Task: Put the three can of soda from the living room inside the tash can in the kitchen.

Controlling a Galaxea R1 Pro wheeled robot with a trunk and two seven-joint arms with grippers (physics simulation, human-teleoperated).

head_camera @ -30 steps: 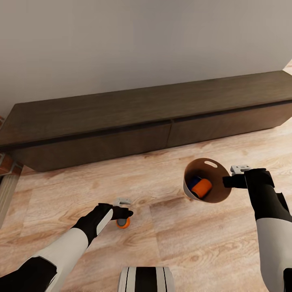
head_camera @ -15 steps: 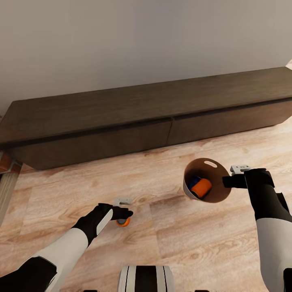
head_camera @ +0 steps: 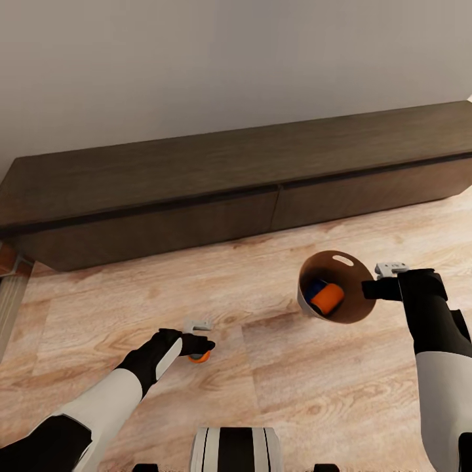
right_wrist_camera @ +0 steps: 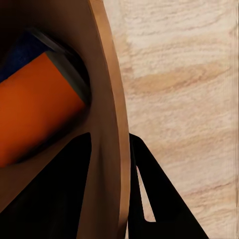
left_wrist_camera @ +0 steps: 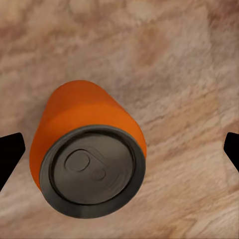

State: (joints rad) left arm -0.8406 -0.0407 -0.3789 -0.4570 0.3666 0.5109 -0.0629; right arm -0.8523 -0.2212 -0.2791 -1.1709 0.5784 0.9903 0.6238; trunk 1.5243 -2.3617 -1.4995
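An orange can of soda stands upright on the pale wood floor, its grey top facing my left wrist camera. My left gripper hovers right above it, open, with its fingertips spread wide on either side and clear of the can. My right gripper is shut on the rim of the trash can, held tilted above the floor. Inside the bin lie a second orange can and a blue can. In the right wrist view the bin wall runs between the fingers.
A long dark low cabinet runs along the grey wall beyond both arms. Red brick shows at the far left edge. My base shows at the bottom. Wood floor lies between the two arms.
The whole picture has shifted a little, the cabinet now sitting higher in view. My left gripper hides slightly more of the floor can. The right gripper still holds the bin.
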